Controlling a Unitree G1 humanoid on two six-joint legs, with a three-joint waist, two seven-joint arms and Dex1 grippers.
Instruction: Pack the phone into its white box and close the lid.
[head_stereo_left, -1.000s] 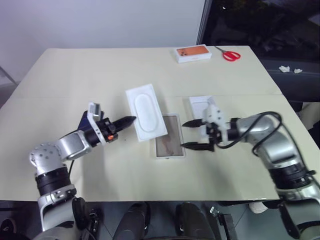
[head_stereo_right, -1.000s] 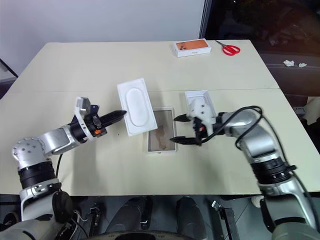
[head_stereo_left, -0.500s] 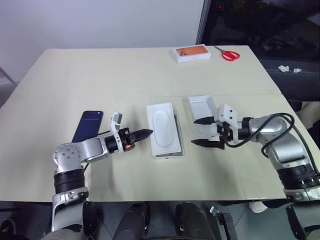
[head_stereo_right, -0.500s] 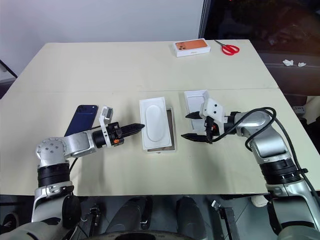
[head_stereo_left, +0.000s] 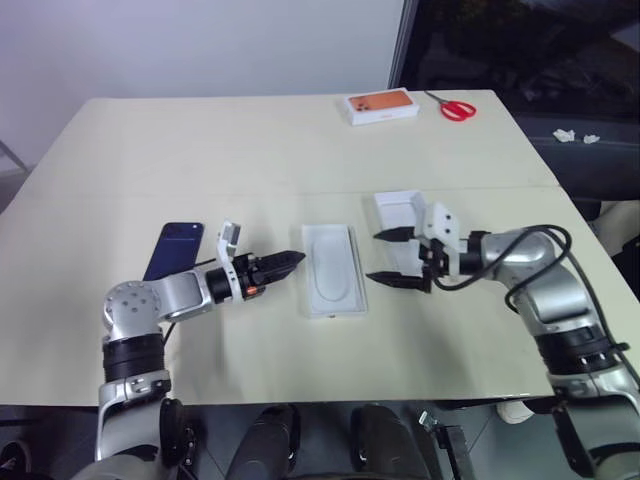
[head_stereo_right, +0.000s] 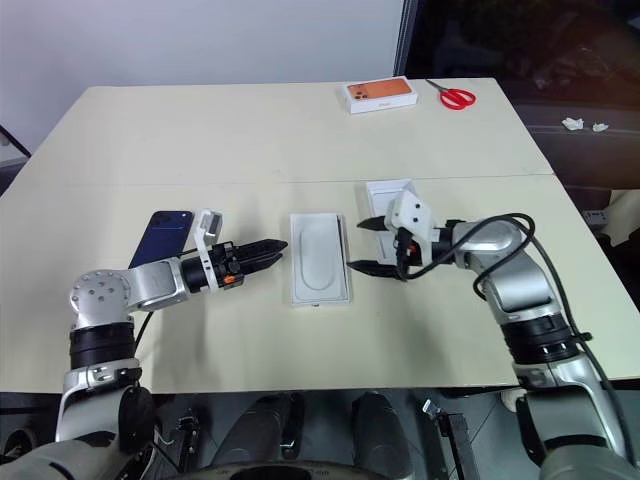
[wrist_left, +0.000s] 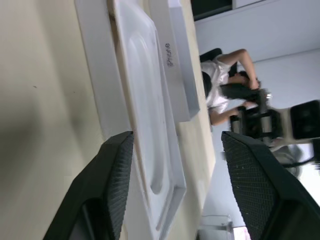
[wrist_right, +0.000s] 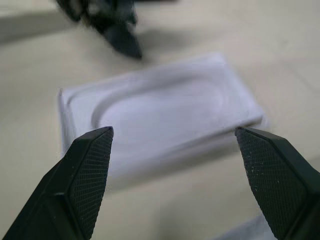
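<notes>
I have the white insert (head_stereo_left: 331, 268) with its oval recess lying on the white box (head_stereo_left: 334, 308), long axis running away from me, between my two grippers. The left gripper (head_stereo_left: 288, 262) sits just beside its left edge, fingers apart and empty; the right gripper (head_stereo_left: 388, 256) faces its right edge, spread wide, empty too. The phone (head_stereo_left: 176, 250) lies flat well to the left, behind my left arm, so that arm is nearer. The lid (head_stereo_left: 403, 212) rests behind the right gripper. I judge the insert still has to be seated in the box. An orange-topped box (head_stereo_left: 383, 105) and red scissors (head_stereo_left: 456, 108) sit far off.
</notes>
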